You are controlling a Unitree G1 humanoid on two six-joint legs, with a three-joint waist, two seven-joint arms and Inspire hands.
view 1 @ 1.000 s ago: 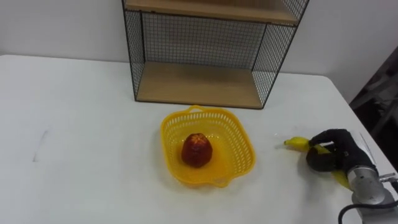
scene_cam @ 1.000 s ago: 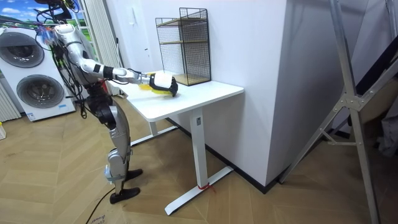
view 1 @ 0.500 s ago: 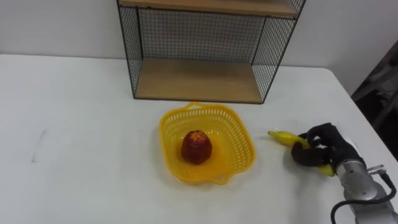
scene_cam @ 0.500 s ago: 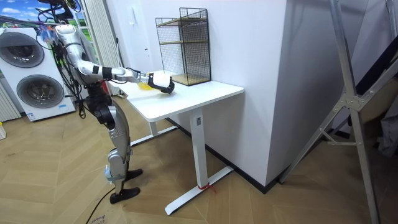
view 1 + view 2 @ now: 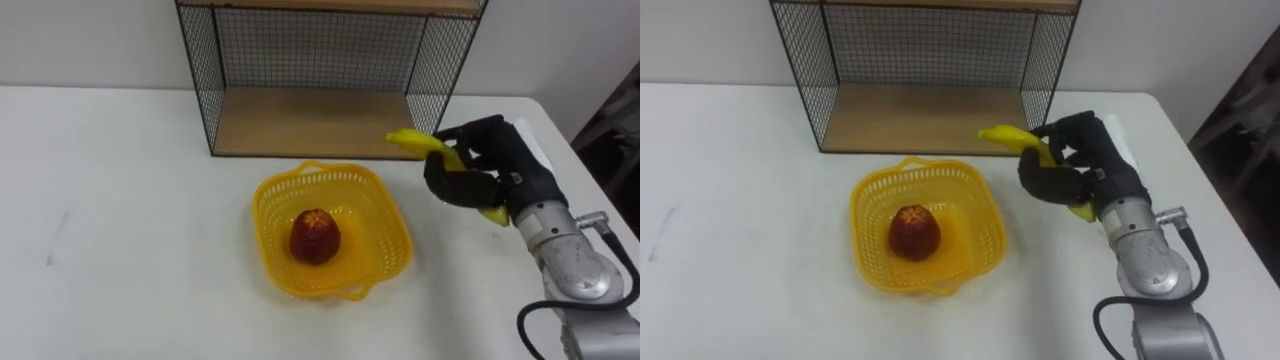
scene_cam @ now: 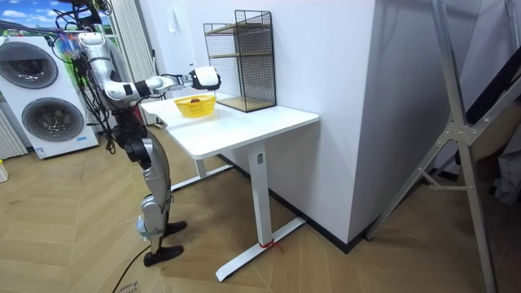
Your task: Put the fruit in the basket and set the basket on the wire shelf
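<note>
OK, our right hand [image 5: 470, 175] clenches its fingers [image 5: 455, 188] on the banana [image 5: 410, 140], raised just right of the basket [image 5: 380, 215]; a red fruit [image 5: 315, 235] lies inside it. We move left over the basket's centre, lower close, then release, so nothing bounces out. White surface [image 5: 120, 230] under the basket, wire shelf [image 5: 310, 120] just behind it, washing machines [image 6: 45, 102] well away.

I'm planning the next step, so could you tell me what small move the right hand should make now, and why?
Probably carry the curved yellow banana leftward until it is over the yellow plastic mesh basket. The black right hand is shut on it above the white table, just right of the basket, where a red round fruit already lies.
</note>
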